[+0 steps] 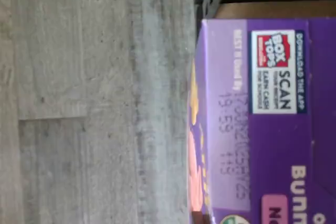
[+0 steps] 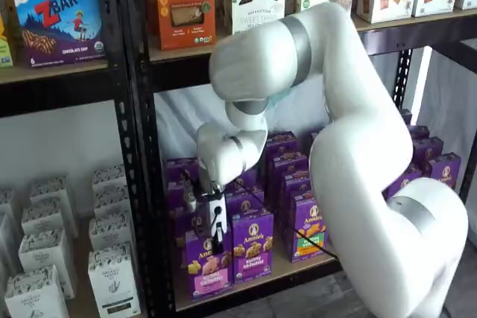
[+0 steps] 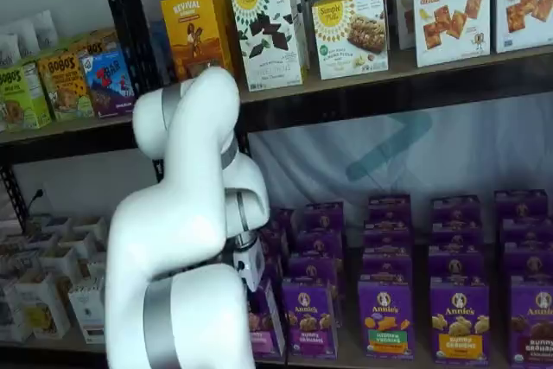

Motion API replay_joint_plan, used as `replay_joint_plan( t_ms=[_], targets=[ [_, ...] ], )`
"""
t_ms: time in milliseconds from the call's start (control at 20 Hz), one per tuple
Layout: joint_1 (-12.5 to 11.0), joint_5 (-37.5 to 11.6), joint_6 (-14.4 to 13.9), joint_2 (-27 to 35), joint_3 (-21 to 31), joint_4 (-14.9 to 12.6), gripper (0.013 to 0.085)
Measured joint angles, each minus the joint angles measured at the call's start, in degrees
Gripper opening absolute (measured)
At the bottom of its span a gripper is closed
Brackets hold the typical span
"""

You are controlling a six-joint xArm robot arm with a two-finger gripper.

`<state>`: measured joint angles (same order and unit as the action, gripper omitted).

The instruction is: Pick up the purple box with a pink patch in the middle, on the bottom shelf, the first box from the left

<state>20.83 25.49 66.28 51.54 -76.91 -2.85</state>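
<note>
The purple box (image 2: 207, 266) with a pink band stands at the left front of the bottom shelf (image 2: 292, 271), next to the black upright. My gripper (image 2: 218, 242) reaches down past its top edge; only a black finger shows side-on, so I cannot tell whether it holds the box. In a shelf view the box (image 3: 264, 324) is partly hidden behind my arm, with the gripper (image 3: 251, 272) beside it. The wrist view shows the box's top flap (image 1: 273, 119) with a Box Tops label, very close, and a sliver of its pink front.
Several more purple Annie's cartons (image 2: 252, 247) stand to the right and behind in rows. The black perforated upright (image 2: 141, 184) is close on the left, with white cartons (image 2: 112, 277) beyond it. The upper shelf board (image 2: 186, 61) is overhead. Grey floor (image 1: 79, 98) lies below.
</note>
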Motion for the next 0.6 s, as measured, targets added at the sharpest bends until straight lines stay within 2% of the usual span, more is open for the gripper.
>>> replay_joint_plan(
  t_ms=[400, 600],
  targets=[
    [-0.59, -0.34, 0.07, -7.22, 7.53, -0.56, 0.029],
    [-0.95, 0.41, 1.79, -9.72, 9.74, 0.96, 0.029]
  ],
)
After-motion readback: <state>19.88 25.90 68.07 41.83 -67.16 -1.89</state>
